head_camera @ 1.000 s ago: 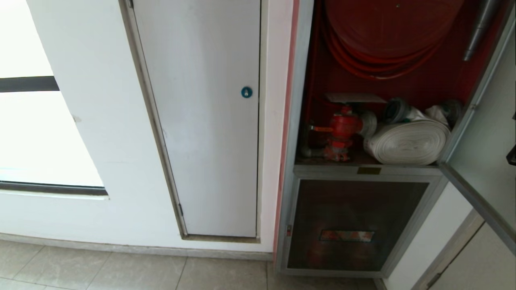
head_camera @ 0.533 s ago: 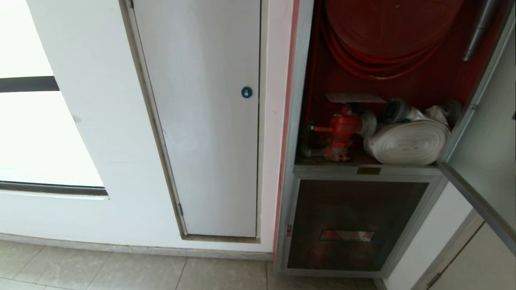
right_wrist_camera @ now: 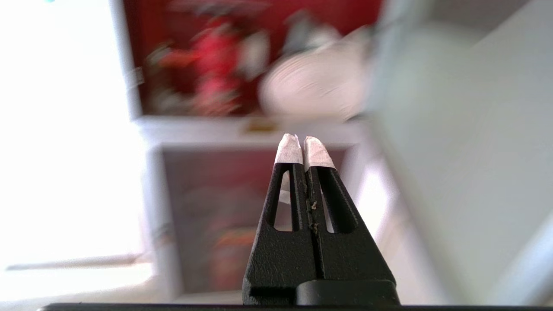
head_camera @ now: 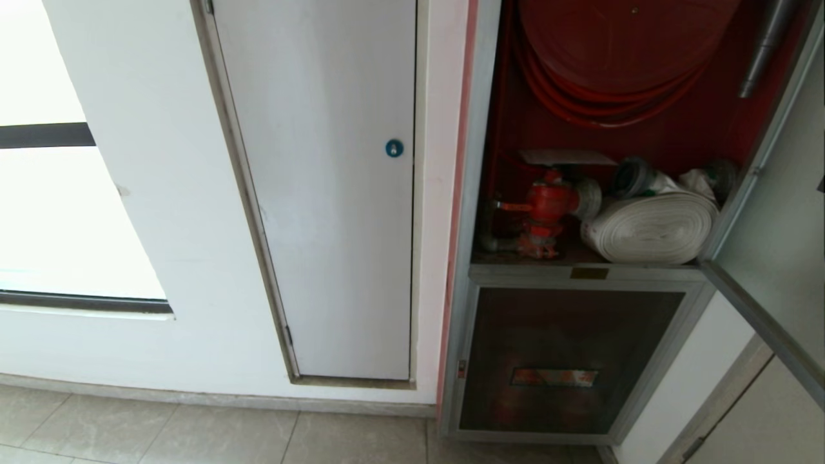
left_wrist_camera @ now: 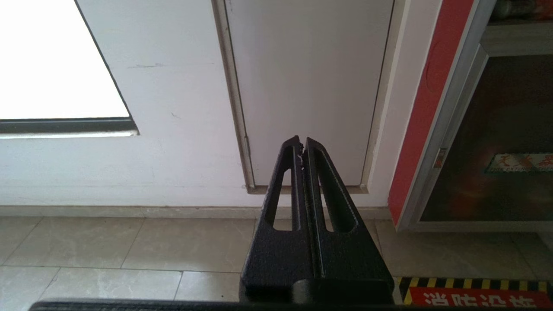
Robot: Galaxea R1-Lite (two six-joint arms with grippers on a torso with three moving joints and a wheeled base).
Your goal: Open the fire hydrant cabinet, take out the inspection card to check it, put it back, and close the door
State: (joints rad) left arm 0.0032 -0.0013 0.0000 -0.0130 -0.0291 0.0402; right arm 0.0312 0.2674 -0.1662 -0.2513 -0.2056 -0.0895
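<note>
Red fire hydrant cabinet (head_camera: 644, 138) open, door (head_camera: 773, 258) swung right, both tools empty

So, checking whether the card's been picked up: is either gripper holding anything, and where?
Nothing is held: the left gripper and right gripper are both shut on nothing.

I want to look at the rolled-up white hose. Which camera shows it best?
The head view: the white hose lies sharp and whole on the cabinet shelf, beside the red valve. The right wrist view shows it only blurred. The left wrist view misses it.

Window (head_camera: 58, 212) blown out; right wrist view motion-blurred.
</note>
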